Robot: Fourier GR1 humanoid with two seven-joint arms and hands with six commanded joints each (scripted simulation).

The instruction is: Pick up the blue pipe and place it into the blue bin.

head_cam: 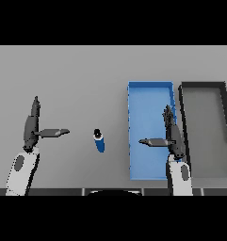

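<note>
The blue pipe (100, 140) lies on the grey table near the middle, short and dark at its far end. To its right stands the blue bin (145, 99), a long shallow tray with nothing in it. My right hand (172, 134) hovers over the bin's right side, fingers straight and thumb pointing left, open. My left hand (32, 126) is at the left of the table, well clear of the pipe, open with its thumb pointing right toward the pipe.
A dark grey bin (206, 122) stands right of the blue bin, side by side with it. The grey table (77, 80) stretches out behind and to the left of the pipe.
</note>
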